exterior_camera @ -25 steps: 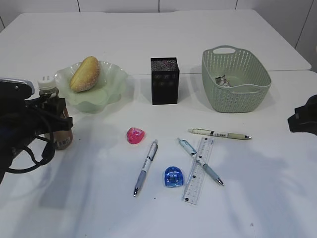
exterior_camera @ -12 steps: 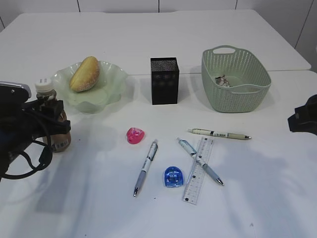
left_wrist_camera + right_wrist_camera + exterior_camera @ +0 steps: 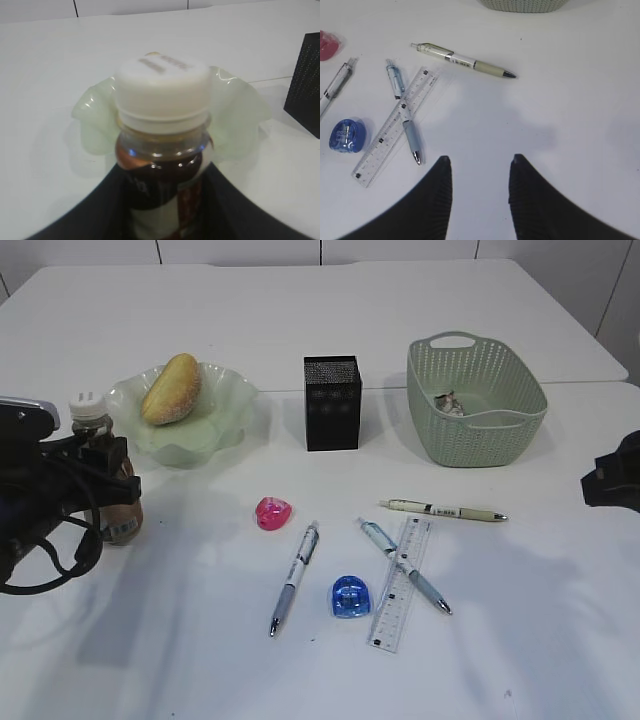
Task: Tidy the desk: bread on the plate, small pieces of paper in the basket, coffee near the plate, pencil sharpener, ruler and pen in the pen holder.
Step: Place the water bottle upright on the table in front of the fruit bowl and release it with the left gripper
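My left gripper (image 3: 103,478) is shut on the brown coffee bottle (image 3: 92,430) with its white cap, at the left of the desk (image 3: 200,640). The bottle (image 3: 161,150) stands upright between the dark fingers, right in front of the wavy green plate (image 3: 228,400), which holds the bread (image 3: 172,388). Three pens (image 3: 295,577) (image 3: 405,565) (image 3: 443,510), a clear ruler (image 3: 402,583), a pink sharpener (image 3: 272,513) and a blue one (image 3: 349,596) lie mid-desk. The black pen holder (image 3: 332,402) and basket (image 3: 478,430) stand behind. My right gripper (image 3: 479,162) hovers open, holding nothing.
Crumpled paper (image 3: 447,402) lies inside the basket. In the right wrist view the ruler (image 3: 395,127) crosses under a blue pen (image 3: 404,110), with the blue sharpener (image 3: 347,136) to their left. The right arm (image 3: 612,480) sits at the desk's right edge.
The left gripper and the coffee bottle have shifted slightly left, keeping the bottle upright. The right arm has stayed still.
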{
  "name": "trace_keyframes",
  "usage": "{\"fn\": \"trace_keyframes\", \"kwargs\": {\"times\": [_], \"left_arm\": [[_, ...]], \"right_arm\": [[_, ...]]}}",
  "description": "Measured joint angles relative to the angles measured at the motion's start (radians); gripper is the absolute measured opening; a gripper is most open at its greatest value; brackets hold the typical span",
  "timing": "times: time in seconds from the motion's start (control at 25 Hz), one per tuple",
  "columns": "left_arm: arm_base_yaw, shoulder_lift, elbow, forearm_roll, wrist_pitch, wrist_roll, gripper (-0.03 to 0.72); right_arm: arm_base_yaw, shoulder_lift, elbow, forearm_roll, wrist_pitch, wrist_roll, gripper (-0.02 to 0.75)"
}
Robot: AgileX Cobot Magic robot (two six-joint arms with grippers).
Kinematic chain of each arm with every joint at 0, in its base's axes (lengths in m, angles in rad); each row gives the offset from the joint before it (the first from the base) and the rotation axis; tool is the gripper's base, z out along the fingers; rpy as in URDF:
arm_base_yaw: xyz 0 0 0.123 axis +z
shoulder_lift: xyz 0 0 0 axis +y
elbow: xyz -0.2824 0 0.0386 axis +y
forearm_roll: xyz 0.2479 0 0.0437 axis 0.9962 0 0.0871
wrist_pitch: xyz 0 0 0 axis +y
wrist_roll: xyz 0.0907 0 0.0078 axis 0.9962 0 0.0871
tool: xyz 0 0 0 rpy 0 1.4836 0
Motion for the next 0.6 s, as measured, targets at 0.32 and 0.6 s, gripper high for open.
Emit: {"fn": "trace_keyframes", "kwargs": {"times": [0.32,0.6], "left_arm": [[0.0,0.0,0.0,0.0,0.0,0.0,0.285],[0.0,0.0,0.0,0.0,0.0,0.0,0.316]], "right_arm": [[0.0,0.0,0.0,0.002,0.0,-0.001,0.315],[0.0,0.0,0.0,0.004,0.0,-0.001,0.315]]}}
